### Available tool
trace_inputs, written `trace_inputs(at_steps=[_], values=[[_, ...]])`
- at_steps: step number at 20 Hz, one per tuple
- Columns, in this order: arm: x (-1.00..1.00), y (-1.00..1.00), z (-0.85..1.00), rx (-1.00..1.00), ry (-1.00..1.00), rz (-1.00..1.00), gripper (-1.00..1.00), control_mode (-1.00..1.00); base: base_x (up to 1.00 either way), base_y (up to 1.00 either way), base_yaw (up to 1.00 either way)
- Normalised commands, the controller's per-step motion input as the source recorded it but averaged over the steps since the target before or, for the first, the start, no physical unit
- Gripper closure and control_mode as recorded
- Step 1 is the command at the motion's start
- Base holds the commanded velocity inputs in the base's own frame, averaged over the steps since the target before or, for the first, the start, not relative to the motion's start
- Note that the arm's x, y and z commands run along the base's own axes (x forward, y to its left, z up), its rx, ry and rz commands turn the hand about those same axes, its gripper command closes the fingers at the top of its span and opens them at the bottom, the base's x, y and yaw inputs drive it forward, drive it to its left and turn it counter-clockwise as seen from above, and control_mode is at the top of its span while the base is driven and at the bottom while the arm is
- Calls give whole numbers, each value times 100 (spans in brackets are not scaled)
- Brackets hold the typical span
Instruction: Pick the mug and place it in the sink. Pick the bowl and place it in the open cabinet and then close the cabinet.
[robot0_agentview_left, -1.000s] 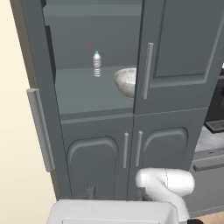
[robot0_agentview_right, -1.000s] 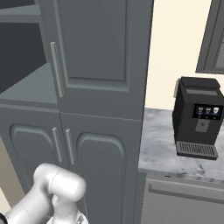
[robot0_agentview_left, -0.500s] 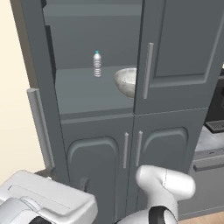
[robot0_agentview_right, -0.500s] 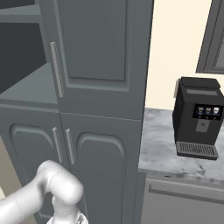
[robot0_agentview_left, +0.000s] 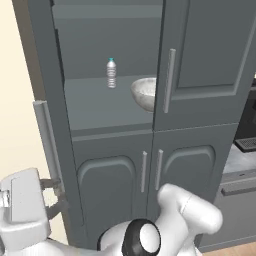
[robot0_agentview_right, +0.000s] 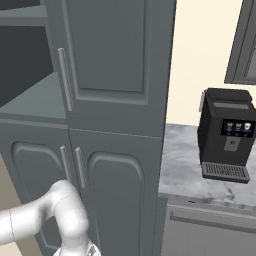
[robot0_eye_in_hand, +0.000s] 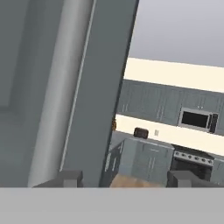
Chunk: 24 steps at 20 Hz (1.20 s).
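Hand (robot0_agentview_left: 56, 196): white body with two short dark fingers, seen low at the left of the left base view. The fingers stand apart, one above and one below the lower end of the open door's handle (robot0_agentview_left: 48, 145); whether they press on it cannot be told. In the hand view the two dark fingertips (robot0_eye_in_hand: 65, 178) rise well apart, with the edge of the open door (robot0_eye_in_hand: 103, 87) and the pale bar handle (robot0_eye_in_hand: 61, 92) directly ahead and very close.

Cabinet (robot0_agentview_left: 200, 65): tall, dark grey, matte, with panelled upper doors and arched-panel lower doors, each carrying a slim vertical silver bar. The left upper door stands open edge-on, right at the hand; the right upper door is shut.

Bowl (robot0_agentview_left: 145, 93): wide, round, speckled grey-white and stone-like. It sits on the open shelf (robot0_agentview_left: 100, 105), above and to the right of the hand, partly hidden behind the shut right door.

Bottle (robot0_agentview_left: 111, 73): small, clear, ribbed plastic with a teal cap, upright on the same shelf just left of the bowl, apart from it.

Coffee machine (robot0_agentview_right: 227, 135): black, boxy, with a grille drip tray, on a mottled grey stone counter (robot0_agentview_right: 185, 170) well to the right of the hand, beyond the cabinet.

Beyond the door edge in the hand view: distant grey cupboards (robot0_eye_in_hand: 148, 159), a dark microwave (robot0_eye_in_hand: 197, 119) and a small dark toaster (robot0_eye_in_hand: 140, 132).
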Motion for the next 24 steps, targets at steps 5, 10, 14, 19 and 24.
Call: trace_inputs(at_steps=[5,10,14,19,24], values=[[73,61,-10,-1,0,-16,-100,-100,0,0,0],[42,-3,-40,-6,-1,10,-100,-100,0,0,0],[4,-54,-52,-11,-5,27,-100,-100,0,0,0],[7,-98,-52,-5,0,59,-100,-100,0,0,0],[25,-97,-55,-8,3,65,-100,-100,0,0,0]])
